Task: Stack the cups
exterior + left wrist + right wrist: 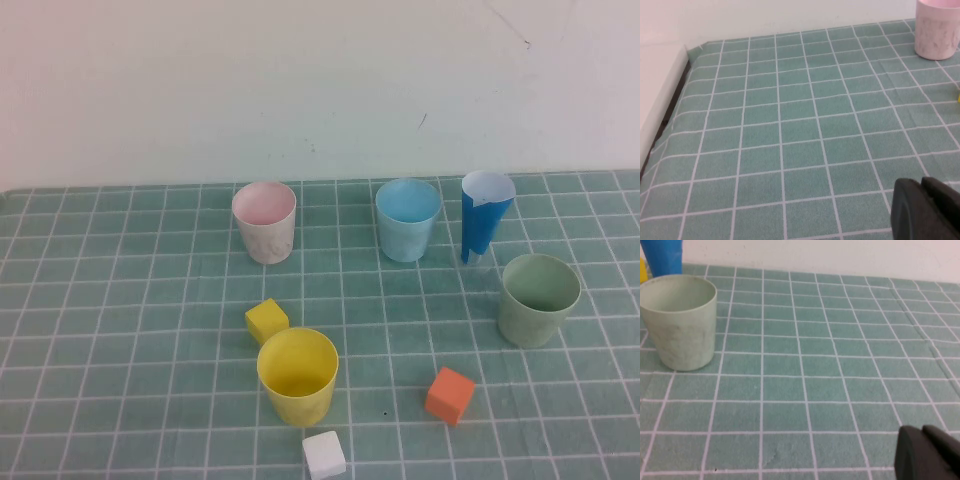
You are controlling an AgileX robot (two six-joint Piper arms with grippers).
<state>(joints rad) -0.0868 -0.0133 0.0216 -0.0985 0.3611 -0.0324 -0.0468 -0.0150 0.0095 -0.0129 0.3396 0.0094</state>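
Four cups stand upright and apart on the green checked cloth: a pale pink cup at the back left, a light blue cup at the back middle, a sage green cup at the right, and a yellow cup in front. The pink cup also shows in the left wrist view, the green cup in the right wrist view. Neither arm shows in the high view. My left gripper and my right gripper each hang shut and empty over bare cloth.
A tall dark-blue-and-white cone cup stands between the blue and green cups. A yellow cube sits just behind the yellow cup, an orange cube to its right, a white cube at the front edge. A white wall bounds the back.
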